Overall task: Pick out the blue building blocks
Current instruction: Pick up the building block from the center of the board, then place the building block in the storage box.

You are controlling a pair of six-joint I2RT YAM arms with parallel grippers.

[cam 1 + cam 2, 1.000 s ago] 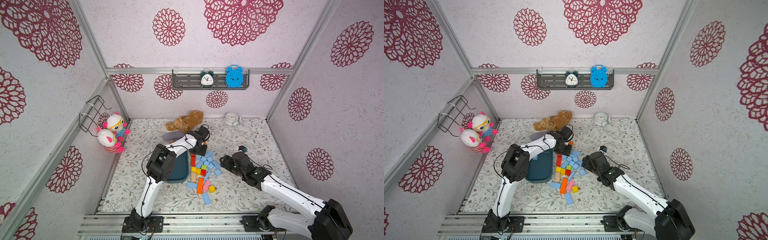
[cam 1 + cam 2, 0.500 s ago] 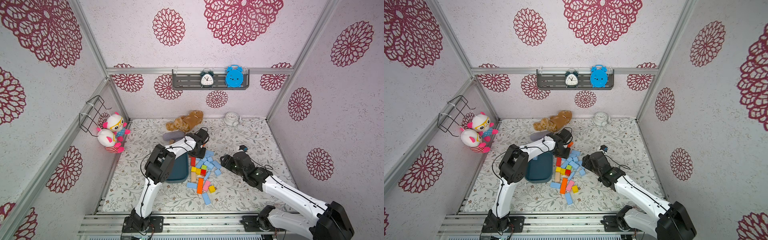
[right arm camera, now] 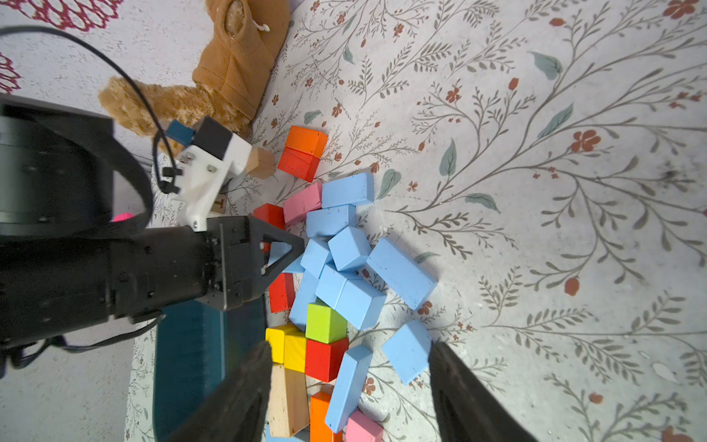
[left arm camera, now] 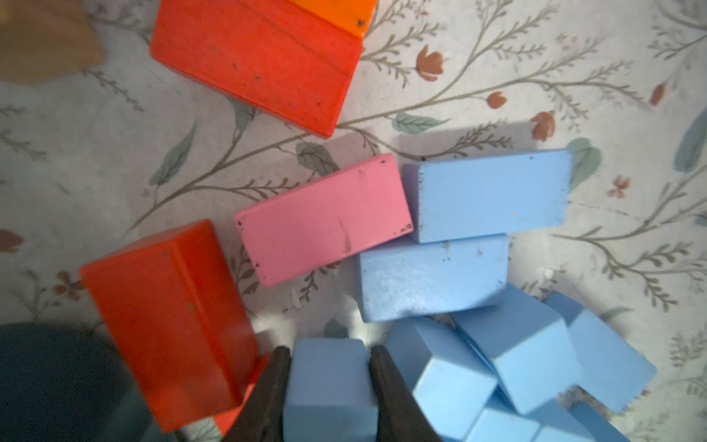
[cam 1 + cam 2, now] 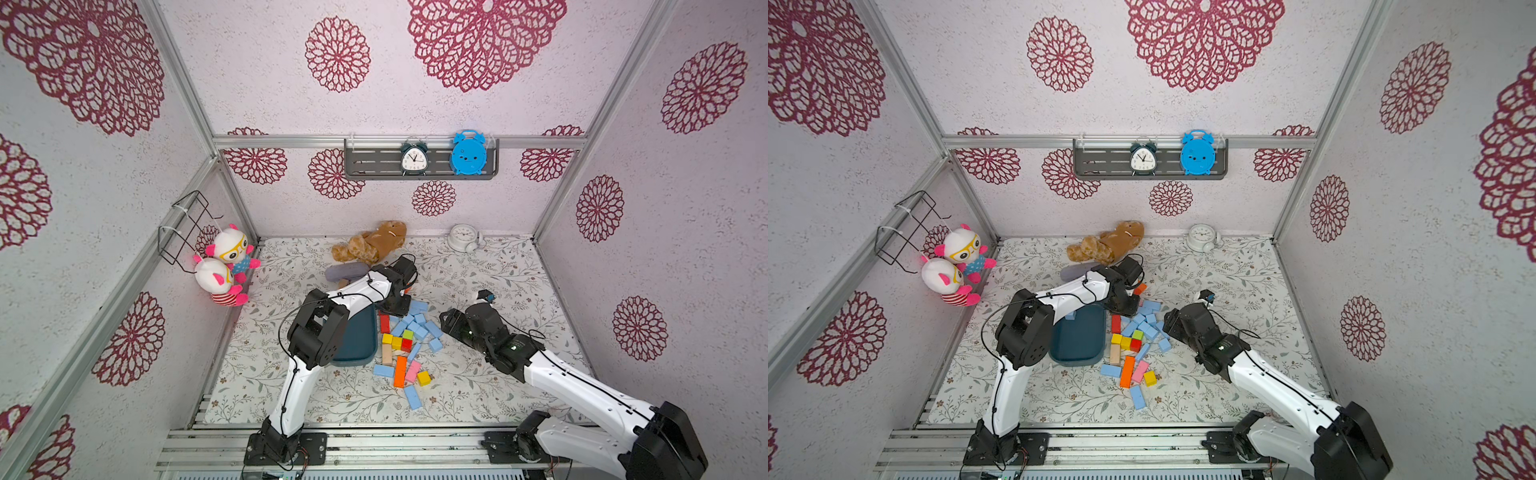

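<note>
- A blue cube (image 4: 329, 386) is being pinched between the two fingers of the left gripper (image 4: 329, 350), just beside the far end of the tray (image 5: 1077, 349).
- The other blue blocks (image 5: 417, 325) are being left in a loose heap just beside the tray's long side. They are mixed with red, yellow, green, pink and orange pieces. A few more blue ones are lying further from the tray, toward its near end.
- A red block (image 4: 168, 317) is being crowded by one finger, so it could be dragged along or tipped when the cube is lifted.
- Neighbouring blue pieces (image 4: 447, 375) are being pressed close against the other finger, so the heap could be toppled or scattered by a quick lift.
- The grip is being shown only at the edge of the left wrist view, so its depth cannot be told. A shallow pinch could let the cube slip.
- The right gripper (image 3: 348, 382) is being held spread above the heap, on the side away from the tray, with nothing pinched.
- Both arms are being worked over the same heap beside the tray, so a clash between them is a risk.
</note>
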